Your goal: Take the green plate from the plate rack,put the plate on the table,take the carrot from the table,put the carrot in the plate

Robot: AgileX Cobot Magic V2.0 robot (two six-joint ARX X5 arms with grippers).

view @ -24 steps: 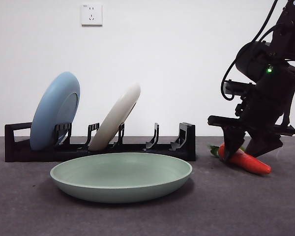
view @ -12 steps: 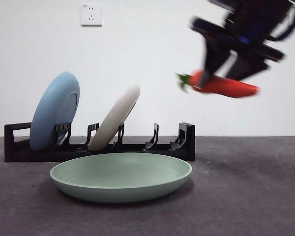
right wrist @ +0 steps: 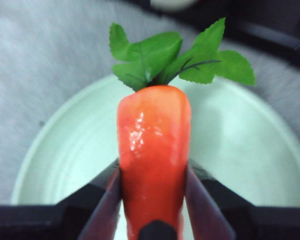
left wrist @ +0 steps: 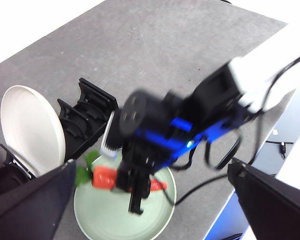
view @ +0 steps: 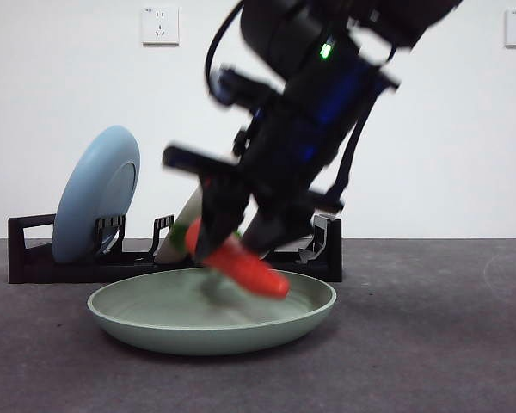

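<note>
The green plate (view: 155, 323) lies flat on the table (view: 430, 344) in front of the plate rack (view: 34, 258). My right gripper (view: 232, 245) is shut on the carrot (view: 241, 265) and holds it tilted, tip down, low over the plate's hollow. The right wrist view shows the carrot (right wrist: 152, 150) between both fingers (right wrist: 104, 210), leaves pointing away, with the green plate (right wrist: 55, 150) beneath. My left gripper (left wrist: 151, 170) hangs high above, open and holding nothing. It looks down on the right arm, the carrot (left wrist: 104, 178) and the green plate (left wrist: 105, 220).
A light blue plate (view: 95, 202) stands in the rack's left slots. A cream-white plate (left wrist: 30, 127) leans further along the rack (left wrist: 90, 112), mostly hidden behind the arm in the front view. Bare table stretches to the right of the green plate.
The right gripper lifted the carrot off the table at the right, swung it up and leftward, and has come down with it over the green plate. Plates and rack stayed put.
</note>
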